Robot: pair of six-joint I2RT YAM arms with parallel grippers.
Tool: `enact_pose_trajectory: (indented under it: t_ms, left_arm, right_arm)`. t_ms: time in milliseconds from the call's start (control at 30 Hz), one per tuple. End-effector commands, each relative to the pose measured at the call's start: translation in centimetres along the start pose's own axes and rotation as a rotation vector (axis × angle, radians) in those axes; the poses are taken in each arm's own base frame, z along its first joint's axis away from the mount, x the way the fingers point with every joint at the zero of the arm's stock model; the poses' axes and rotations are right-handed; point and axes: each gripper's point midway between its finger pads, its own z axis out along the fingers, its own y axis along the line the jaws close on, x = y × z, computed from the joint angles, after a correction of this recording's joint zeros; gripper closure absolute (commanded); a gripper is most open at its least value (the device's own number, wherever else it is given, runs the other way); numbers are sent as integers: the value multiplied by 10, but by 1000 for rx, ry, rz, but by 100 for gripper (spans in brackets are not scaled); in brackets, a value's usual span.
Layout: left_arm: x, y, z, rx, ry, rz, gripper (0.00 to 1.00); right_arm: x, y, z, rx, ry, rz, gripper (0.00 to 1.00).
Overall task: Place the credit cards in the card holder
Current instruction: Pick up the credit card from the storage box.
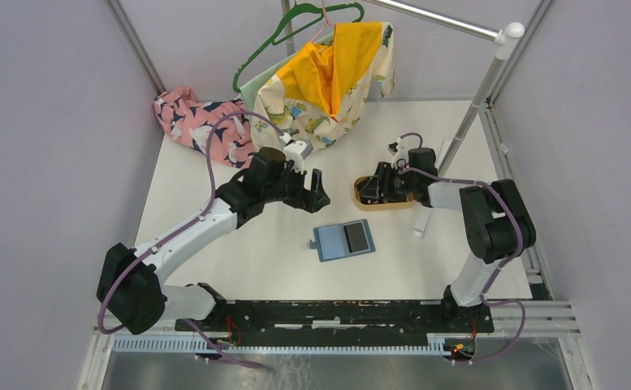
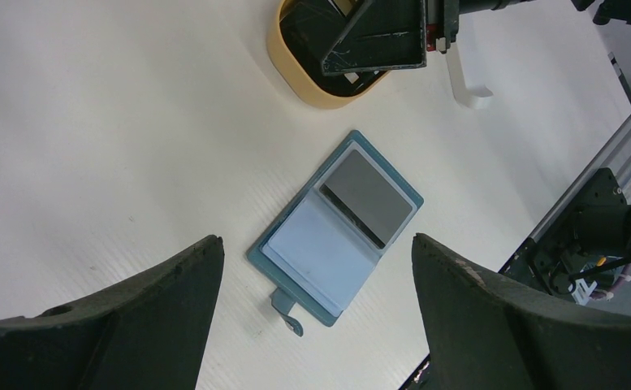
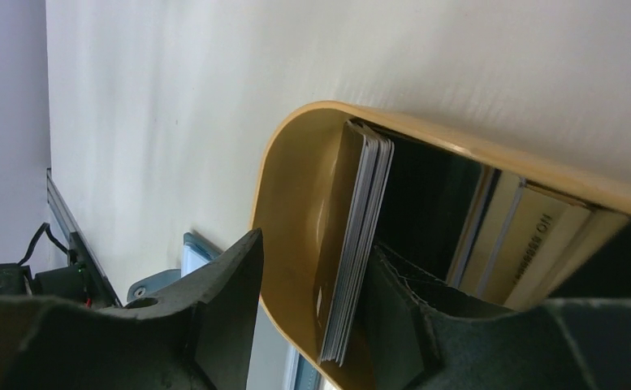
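Observation:
The teal card holder (image 1: 343, 240) lies open on the white table, with a dark card (image 2: 366, 197) on one half and a pale blue sleeve on the other. My left gripper (image 2: 316, 238) hovers open above the card holder (image 2: 296, 276), holding nothing. A stack of credit cards (image 3: 360, 244) stands on edge inside the tan wooden tray (image 3: 291, 203). My right gripper (image 3: 313, 244) straddles the stack. One finger is on each side of the stack, not yet closed on it. More cards (image 3: 523, 227) lean further along in the tray.
Patterned clothes (image 1: 198, 122) and a yellow-lined garment on a green hanger (image 1: 336, 65) lie at the back. A small white piece (image 1: 420, 223) lies just right of the tray (image 1: 389, 205). A metal pole (image 1: 474, 97) slants at the back right.

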Motion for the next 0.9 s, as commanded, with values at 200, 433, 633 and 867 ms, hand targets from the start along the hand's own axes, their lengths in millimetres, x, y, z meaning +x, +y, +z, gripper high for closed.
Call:
enact_pose_trajectory:
  t_ms: [200,433,633,867]
  left_arm:
    - [-17,-6,-2,26,-36,53,9]
    - [-18,-5,-2,20,-38,54,9]
    - [-18,-4,-2,18,-37,53,9]
    - [-18,-4,-2,17,-37,53,9]
  right_arm:
    - [-7,4,13,-12,41,-32,48]
    - [-13,3,8,-12,36,-16,49]
    - [-21,8,-2,-76,15,35,55]
    - [-22,14,-5,-117,16,52,60]
